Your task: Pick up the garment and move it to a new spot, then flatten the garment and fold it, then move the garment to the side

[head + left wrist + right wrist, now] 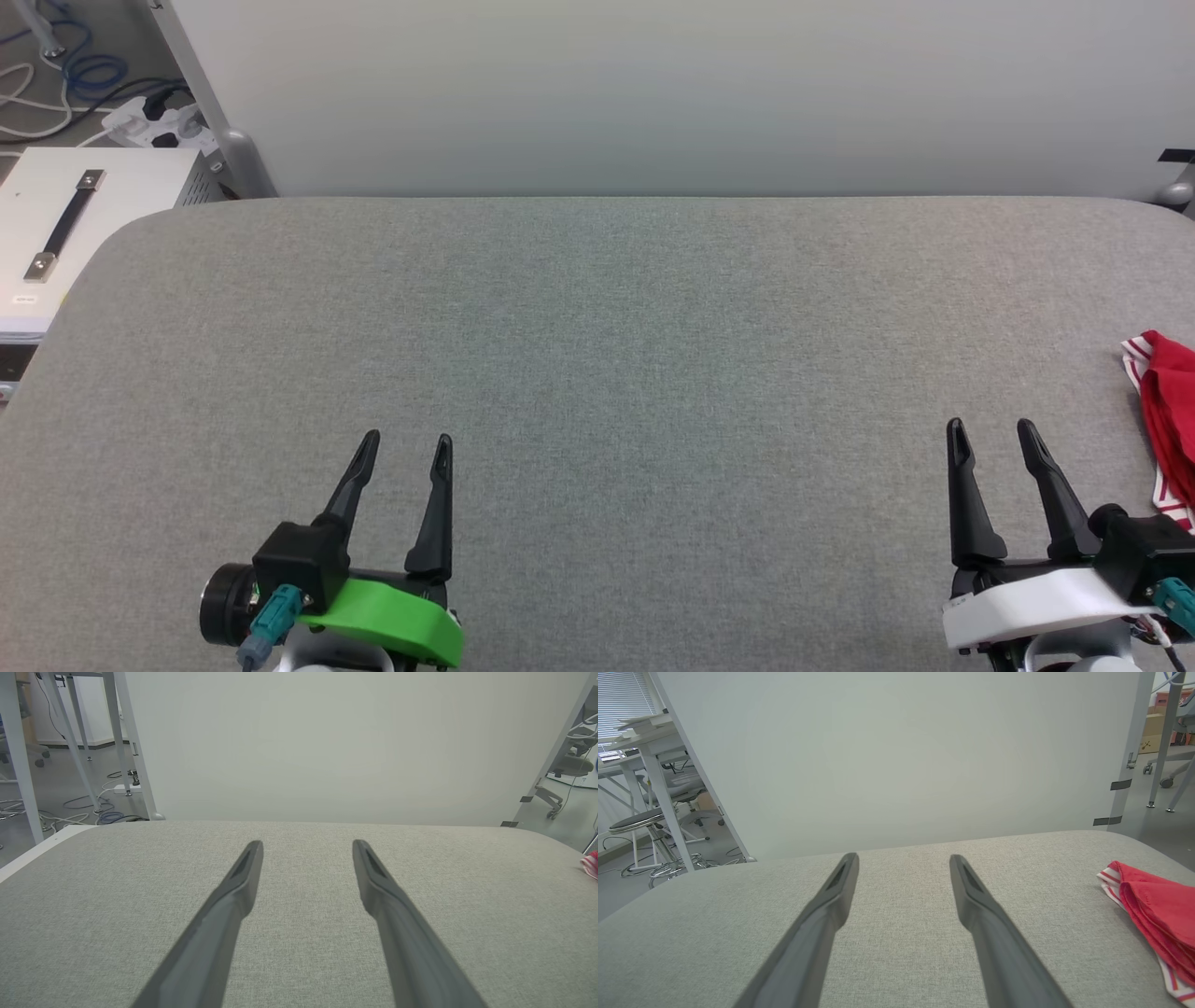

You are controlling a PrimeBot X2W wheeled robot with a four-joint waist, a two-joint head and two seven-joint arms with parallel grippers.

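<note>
Empty, wide-open left hand (408, 439) and right hand (991, 425) over grey counter (597, 308); both should stay off the red garment (1172, 401), folded at the side

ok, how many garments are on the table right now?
1. The garment lies at the far right edge of the table, just right of the open right hand and not touching it. The frame cuts it off, so more could lie beyond.

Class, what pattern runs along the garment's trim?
The trim is red-and-white striped; best in right wrist view.
</note>
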